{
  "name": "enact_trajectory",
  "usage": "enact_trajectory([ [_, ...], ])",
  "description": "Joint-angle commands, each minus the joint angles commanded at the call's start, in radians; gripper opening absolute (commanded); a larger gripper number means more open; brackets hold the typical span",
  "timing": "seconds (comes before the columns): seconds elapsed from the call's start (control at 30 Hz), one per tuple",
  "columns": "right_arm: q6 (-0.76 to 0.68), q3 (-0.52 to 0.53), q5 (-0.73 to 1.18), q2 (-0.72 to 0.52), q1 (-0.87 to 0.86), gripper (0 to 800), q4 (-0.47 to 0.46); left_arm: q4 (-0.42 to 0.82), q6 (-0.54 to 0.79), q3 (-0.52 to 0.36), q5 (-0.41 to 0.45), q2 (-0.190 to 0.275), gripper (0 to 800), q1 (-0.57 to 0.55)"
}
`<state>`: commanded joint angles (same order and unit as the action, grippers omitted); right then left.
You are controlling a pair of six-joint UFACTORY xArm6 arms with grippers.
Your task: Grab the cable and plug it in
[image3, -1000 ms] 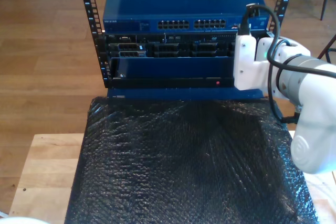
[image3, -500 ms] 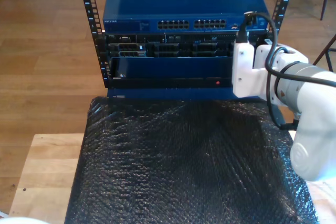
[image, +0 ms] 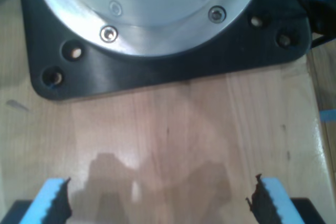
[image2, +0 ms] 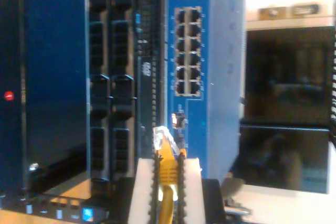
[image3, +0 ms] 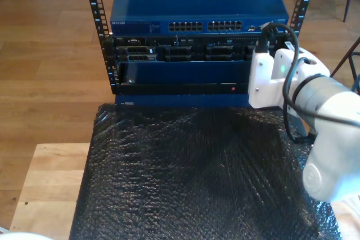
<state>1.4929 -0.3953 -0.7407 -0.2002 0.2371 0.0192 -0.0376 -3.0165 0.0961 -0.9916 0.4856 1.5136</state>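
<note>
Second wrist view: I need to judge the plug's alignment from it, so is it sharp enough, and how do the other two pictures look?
Second wrist view: soft and blurred, the cable plug's clear tip hazy, the switch ports smeared, bright washout behind it. First wrist view: my first gripper casts soft shadows on the wood. Exterior view: the sharpest picture, evenly lit, mild glare on the floor.

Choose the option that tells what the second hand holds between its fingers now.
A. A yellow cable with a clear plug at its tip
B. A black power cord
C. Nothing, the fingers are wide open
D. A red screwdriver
A. In the second wrist view my second hand is closed on the yellow cable, and its clear plug points toward the ports of the blue switch.
</note>
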Motion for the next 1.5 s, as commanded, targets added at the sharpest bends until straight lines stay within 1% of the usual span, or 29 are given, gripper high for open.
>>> enact_trajectory([
  [0.2,0.008,-0.006,-0.052,0.017,-0.006,0,0.0,0.0,0.0,0.0,0.0,0.0,800,0.0],
  [0.4,0.003,0.02,-0.144,0.068,-0.011,0,0.0,0.0,0.0,0.0,0.0,0.0,800,-0.003],
  [0.53,0.002,0.009,-0.184,0.094,-0.009,0,0.0,0.0,0.0,0.0,0.0,0.0,800,0.0],
  [0.73,0.002,-0.061,-0.241,0.195,-0.009,0,-0.003,-0.002,0.0,0.002,-0.002,0.0,800,0.0],
  [1.0,-0.005,-0.153,-0.242,0.273,-0.008,0,0.0,-0.002,0.0,0.0,-0.002,0.0,800,0.0],
  [1.2,-0.026,-0.163,-0.253,0.311,0.002,0,0.006,-0.002,0.0,0.002,-0.002,0.0,800,0.0],
  [1.3,-0.054,-0.164,-0.304,0.322,0.012,0,0.003,-0.002,-0.002,0.002,-0.002,0.0,800,0.0],
  [1.43,-0.055,-0.201,-0.397,0.394,0.031,0,0.005,-0.002,0.0,0.002,-0.002,0.0,800,0.0],
  [1.5,-0.054,-0.224,-0.414,0.425,0.037,0,0.006,-0.002,0.0,0.002,-0.002,0.0,800,0.0],
])
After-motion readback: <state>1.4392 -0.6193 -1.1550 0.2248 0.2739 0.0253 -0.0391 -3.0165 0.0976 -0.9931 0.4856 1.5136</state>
